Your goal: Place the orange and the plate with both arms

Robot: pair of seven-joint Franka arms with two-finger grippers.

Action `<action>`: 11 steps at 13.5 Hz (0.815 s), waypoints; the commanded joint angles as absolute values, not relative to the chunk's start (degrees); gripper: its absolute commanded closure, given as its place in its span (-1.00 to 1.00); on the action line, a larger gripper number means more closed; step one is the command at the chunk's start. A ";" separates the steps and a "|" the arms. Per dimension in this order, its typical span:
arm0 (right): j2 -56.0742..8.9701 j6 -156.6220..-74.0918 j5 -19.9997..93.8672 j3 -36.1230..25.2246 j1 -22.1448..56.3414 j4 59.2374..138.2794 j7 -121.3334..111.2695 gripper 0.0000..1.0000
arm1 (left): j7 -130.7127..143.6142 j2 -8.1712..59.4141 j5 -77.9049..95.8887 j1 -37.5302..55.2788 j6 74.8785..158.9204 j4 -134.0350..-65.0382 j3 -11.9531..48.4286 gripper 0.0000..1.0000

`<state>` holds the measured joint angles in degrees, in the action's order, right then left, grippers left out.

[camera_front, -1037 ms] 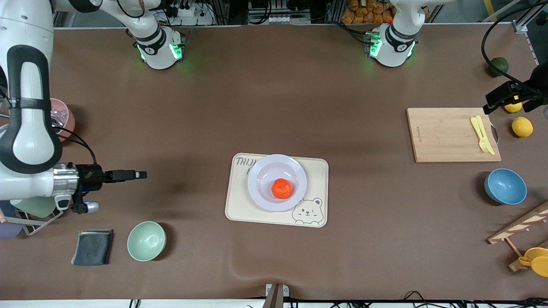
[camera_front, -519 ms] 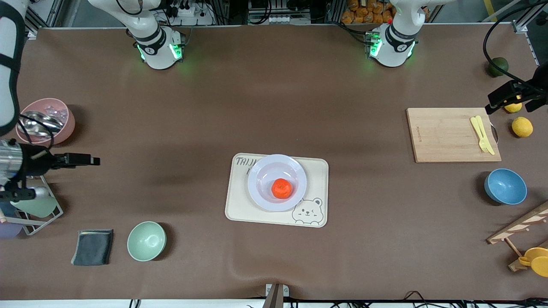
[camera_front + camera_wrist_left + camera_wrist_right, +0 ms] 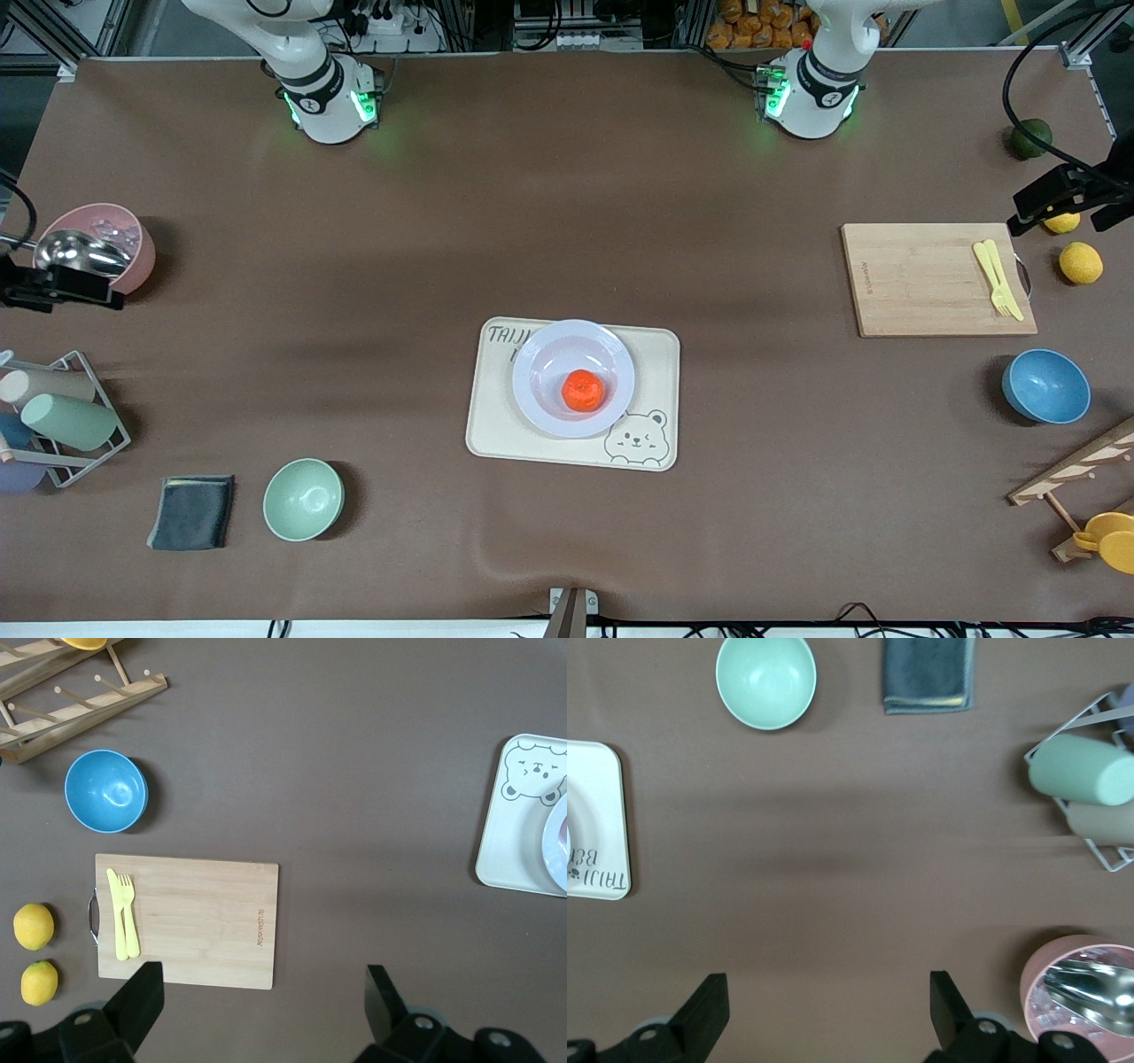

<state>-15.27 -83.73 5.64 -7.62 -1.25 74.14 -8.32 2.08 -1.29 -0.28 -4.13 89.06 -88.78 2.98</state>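
The orange (image 3: 584,390) lies in the pale lavender plate (image 3: 540,354), which sits on the cream bear tray (image 3: 496,425) at the table's middle. My right gripper (image 3: 80,290) is open and empty, up over the table's edge at the right arm's end, beside the pink bowl (image 3: 133,239); its wrist view (image 3: 826,988) shows bare table and a tray corner (image 3: 598,815). My left gripper (image 3: 1032,208) is open and empty, up over the cutting board's corner (image 3: 935,279); its wrist view (image 3: 261,979) shows the board (image 3: 195,917) and the tray's bear corner (image 3: 514,842).
A cup rack (image 3: 62,416), a grey cloth (image 3: 191,512) and a mint bowl (image 3: 303,499) lie at the right arm's end. A yellow fork (image 3: 997,276), two lemons (image 3: 1081,262), a green fruit (image 3: 1031,137), a blue bowl (image 3: 1045,386) and a wooden rack (image 3: 1081,470) lie at the left arm's end.
My right arm has drawn back from over the table toward its own end, to beside the pink bowl. The left gripper has hardly moved. Orange and plate are unmoved.
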 commanded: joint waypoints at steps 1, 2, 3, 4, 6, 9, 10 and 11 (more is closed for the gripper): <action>-4.17 -92.94 4.13 -6.94 -1.41 90.20 -7.03 -1.00 | 0.70 -1.23 0.62 -4.39 88.86 -88.15 3.08 -1.00; -1.00 -97.08 4.22 -6.77 -1.23 95.66 -7.03 -1.00 | 0.70 -1.23 0.62 -4.48 88.86 -88.15 3.08 -1.00; 0.95 -98.95 4.22 -6.77 -1.14 99.28 -7.03 -1.00 | 0.79 -1.23 0.62 -4.48 88.94 -88.07 3.08 -1.00; 1.23 -98.44 4.22 -6.68 -1.14 99.58 -7.12 -1.00 | 0.79 -1.23 0.70 -4.48 89.12 -88.15 3.08 -1.00; 1.58 -97.74 4.22 -6.42 -1.05 99.49 -7.21 -1.00 | 0.79 -1.49 0.79 -4.48 89.21 -88.50 3.08 -1.00; 2.63 -99.05 0.54 -4.48 -0.70 98.88 -6.42 -1.00 | 0.70 -1.49 0.44 -4.39 89.21 -88.16 3.08 -1.00; 2.64 -99.14 0.35 -4.40 -0.62 98.44 -6.42 -1.00 | 0.70 -1.41 0.27 -4.13 89.21 -87.89 3.08 -1.00; 2.64 -99.14 0.35 -4.22 -0.62 97.83 -6.42 -1.00 | 1.23 -1.32 0.35 -3.78 89.12 -87.89 3.16 -1.00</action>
